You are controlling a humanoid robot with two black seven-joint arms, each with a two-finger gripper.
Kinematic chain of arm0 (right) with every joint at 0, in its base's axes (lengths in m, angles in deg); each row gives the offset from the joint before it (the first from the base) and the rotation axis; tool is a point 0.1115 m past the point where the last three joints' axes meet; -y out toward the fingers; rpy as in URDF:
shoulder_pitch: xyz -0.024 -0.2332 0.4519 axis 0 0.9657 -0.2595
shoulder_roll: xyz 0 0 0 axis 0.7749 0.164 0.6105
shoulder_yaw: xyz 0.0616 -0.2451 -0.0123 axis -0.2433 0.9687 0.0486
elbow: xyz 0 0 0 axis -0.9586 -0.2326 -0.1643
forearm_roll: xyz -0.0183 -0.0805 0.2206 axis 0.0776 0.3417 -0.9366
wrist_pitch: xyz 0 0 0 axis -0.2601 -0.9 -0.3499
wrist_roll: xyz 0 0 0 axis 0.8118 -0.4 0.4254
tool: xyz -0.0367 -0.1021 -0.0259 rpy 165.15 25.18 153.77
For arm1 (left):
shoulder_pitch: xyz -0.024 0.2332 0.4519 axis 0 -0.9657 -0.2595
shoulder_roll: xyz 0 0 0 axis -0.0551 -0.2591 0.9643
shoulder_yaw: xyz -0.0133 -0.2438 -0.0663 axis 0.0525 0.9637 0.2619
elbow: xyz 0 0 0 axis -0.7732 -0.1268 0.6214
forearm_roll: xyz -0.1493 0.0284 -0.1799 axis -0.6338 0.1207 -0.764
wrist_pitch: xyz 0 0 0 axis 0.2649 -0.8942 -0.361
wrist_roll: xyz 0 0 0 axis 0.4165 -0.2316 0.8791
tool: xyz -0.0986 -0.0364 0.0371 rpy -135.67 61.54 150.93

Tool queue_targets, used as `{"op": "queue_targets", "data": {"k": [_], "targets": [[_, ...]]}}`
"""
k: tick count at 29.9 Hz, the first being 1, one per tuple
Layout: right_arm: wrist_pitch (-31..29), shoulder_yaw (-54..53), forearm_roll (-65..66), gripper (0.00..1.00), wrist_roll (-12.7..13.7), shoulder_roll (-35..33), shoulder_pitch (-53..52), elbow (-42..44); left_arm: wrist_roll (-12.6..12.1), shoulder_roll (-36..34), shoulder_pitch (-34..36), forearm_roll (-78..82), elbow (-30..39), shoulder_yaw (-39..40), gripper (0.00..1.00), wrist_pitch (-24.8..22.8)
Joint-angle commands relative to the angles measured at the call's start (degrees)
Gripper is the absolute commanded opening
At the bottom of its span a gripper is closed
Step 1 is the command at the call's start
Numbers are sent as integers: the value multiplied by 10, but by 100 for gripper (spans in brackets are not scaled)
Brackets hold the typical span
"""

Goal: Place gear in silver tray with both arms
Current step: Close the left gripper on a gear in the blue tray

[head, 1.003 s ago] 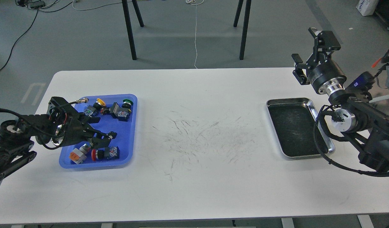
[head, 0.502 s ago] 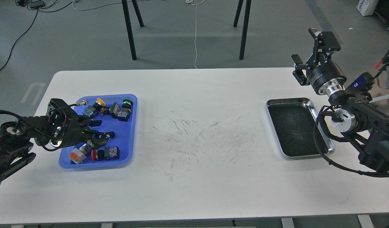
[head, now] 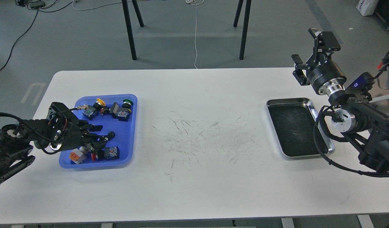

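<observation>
Gear pieces (head: 101,109), button-like parts in several colours, are seen lying in the blue tray (head: 128,136) at the table's (head: 194,126) left. The left gripper (head: 106,132) is held low over them, fingers parted, nothing gripped. The silver tray (head: 310,103) is seen at the right, nothing in it. The right gripper (head: 310,50) is raised beyond it, fingers spread wide.

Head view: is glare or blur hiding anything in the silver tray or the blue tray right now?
Head view: sharp and evenly lit. The silver tray shows bright glare along its rim only, with a dark, scratched, bare bottom. The blue tray has no glare; the left gripper, fingers apart, covers some parts. The right gripper is crisp and raised.
</observation>
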Motion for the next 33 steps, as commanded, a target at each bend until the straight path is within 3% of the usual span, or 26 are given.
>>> {"op": "queue_targets", "data": {"k": [1, 14, 33], "targets": [[0, 0, 0, 99, 0, -1, 0, 0, 0, 2, 1, 0, -3, 1, 51, 0], [0, 2, 0, 99, 0, -1, 0, 0, 0, 27, 1, 0, -3, 1, 48, 0], [2, 2, 0, 99, 0, -4, 1, 0, 0, 29, 14, 8, -10, -14, 25, 19]]}}
